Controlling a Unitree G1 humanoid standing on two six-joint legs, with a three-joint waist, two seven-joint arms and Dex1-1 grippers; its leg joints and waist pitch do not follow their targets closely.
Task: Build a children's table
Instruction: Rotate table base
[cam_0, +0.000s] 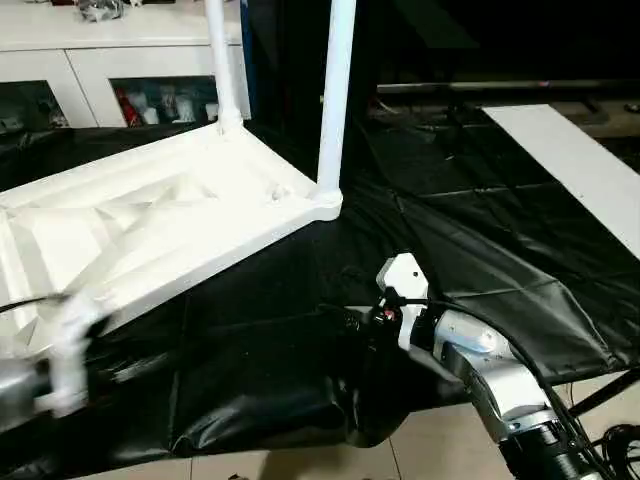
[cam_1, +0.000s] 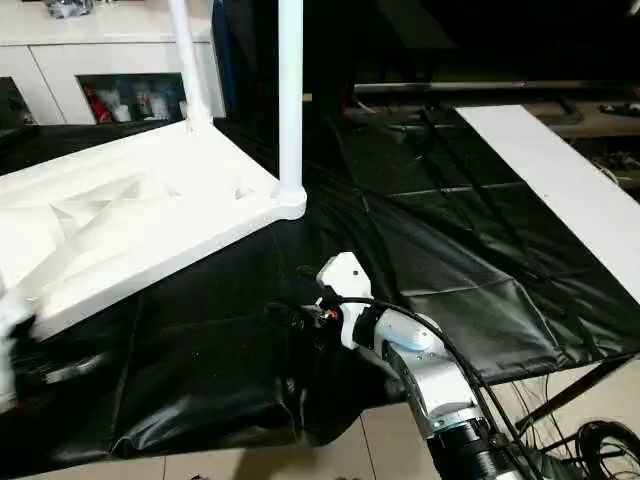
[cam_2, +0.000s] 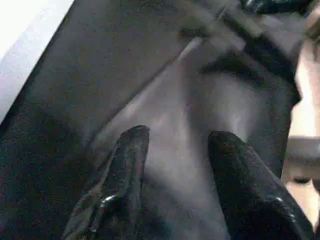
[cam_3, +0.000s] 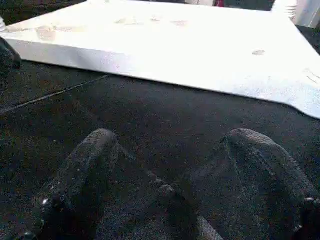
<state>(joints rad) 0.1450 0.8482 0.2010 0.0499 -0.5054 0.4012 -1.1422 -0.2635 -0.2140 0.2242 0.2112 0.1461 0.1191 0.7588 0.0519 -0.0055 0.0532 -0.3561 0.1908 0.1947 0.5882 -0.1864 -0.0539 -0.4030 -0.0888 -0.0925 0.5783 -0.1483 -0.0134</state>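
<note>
Both my grippers, left gripper (cam_2: 172, 187) and right gripper (cam_3: 170, 185), hung open and empty; I judged the remaining legs should seat squarely into the upturned table top (cam_0: 150, 230).

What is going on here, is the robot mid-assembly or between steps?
Between steps, it seems. The white table top lies upside down on the black-sheeted table, with two legs standing upright in its right-hand corner sockets. Neither gripper holds anything: the right gripper is open, just above the black sheet near the top's edge, and the left gripper shows its fingers apart over the sheet. The foot of another leg can be seen at the top's left corner.
</note>
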